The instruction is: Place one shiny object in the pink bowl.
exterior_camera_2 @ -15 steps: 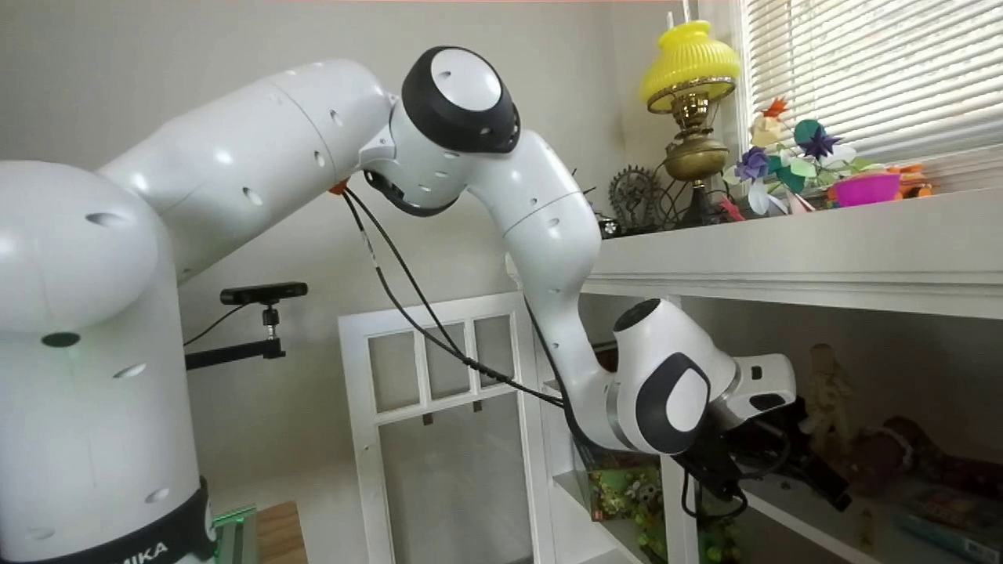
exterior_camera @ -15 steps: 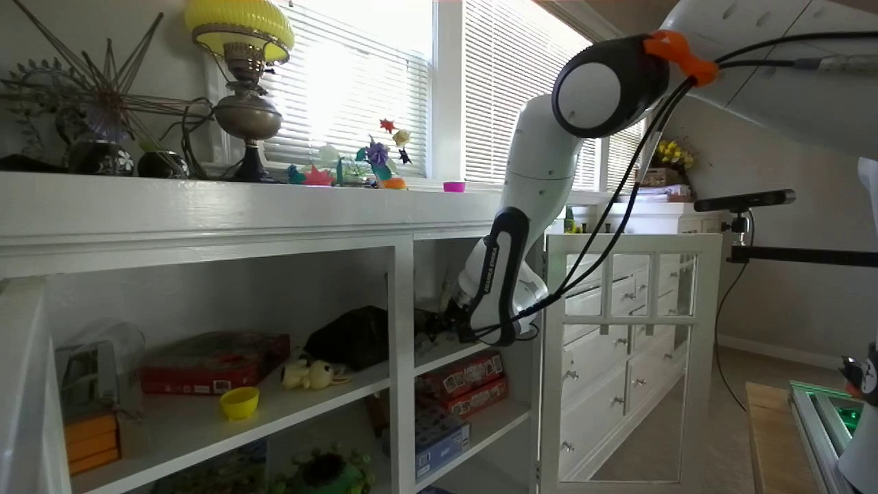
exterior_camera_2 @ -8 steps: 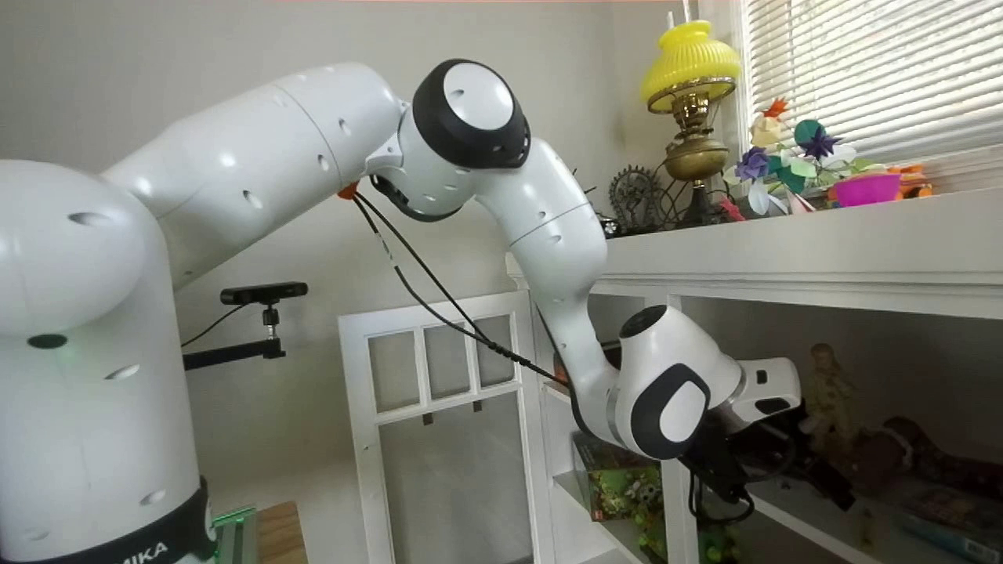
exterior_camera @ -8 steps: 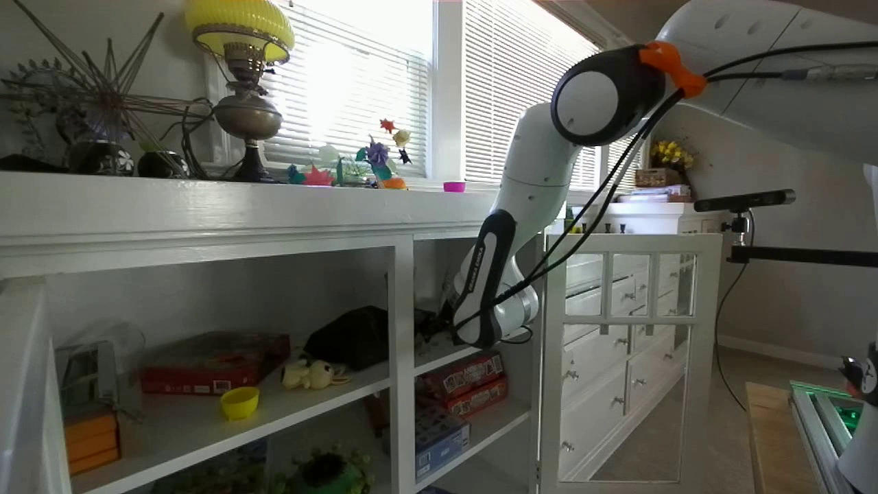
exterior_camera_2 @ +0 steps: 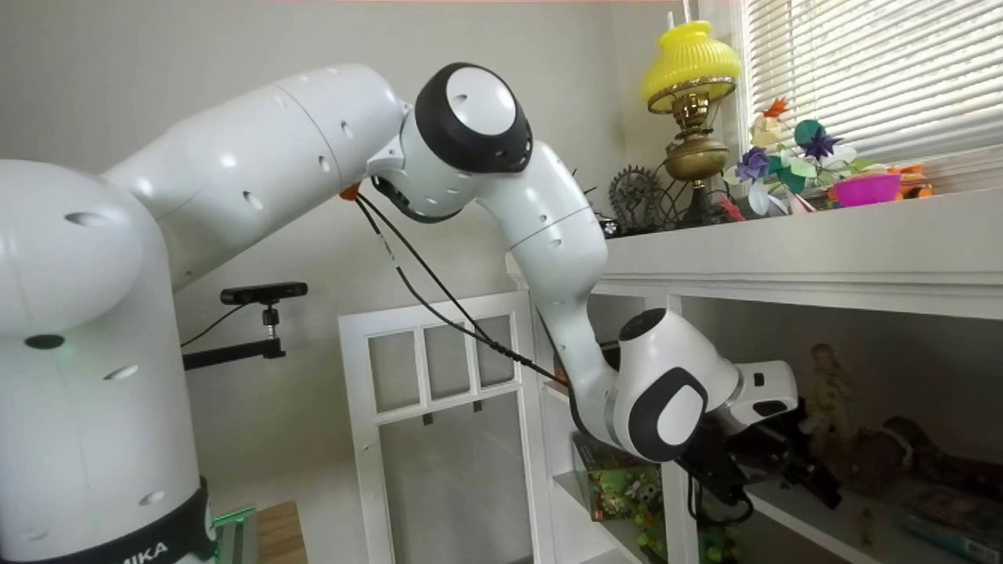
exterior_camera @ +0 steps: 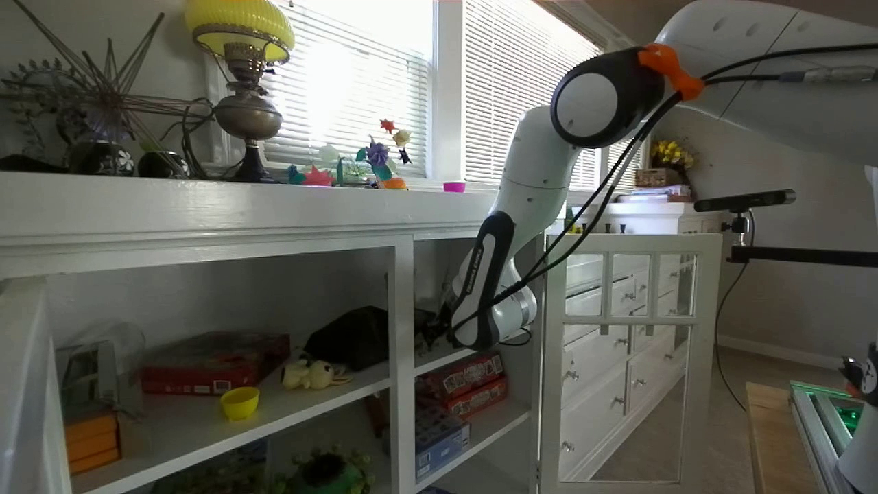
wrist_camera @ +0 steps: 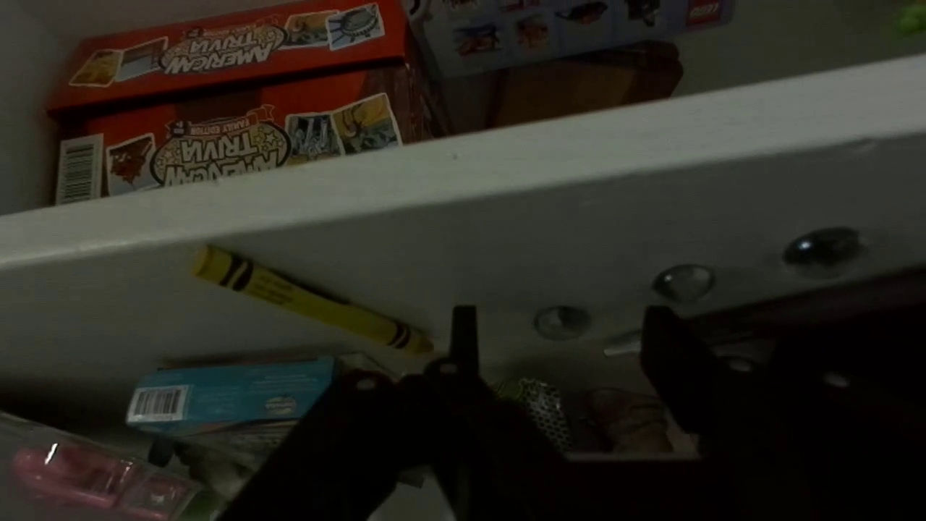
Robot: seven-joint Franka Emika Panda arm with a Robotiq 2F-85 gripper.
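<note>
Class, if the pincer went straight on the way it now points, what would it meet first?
Probably the clear shiny piece, leftmost of three, framed by the open pincer in the wrist view; depth is unclear, so the shelf could come first.

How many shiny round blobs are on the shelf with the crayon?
3, lined up in the wrist view: a clear one leftmost, another clear one in the middle, a dark one rightmost. The gripper may hide more.
</note>
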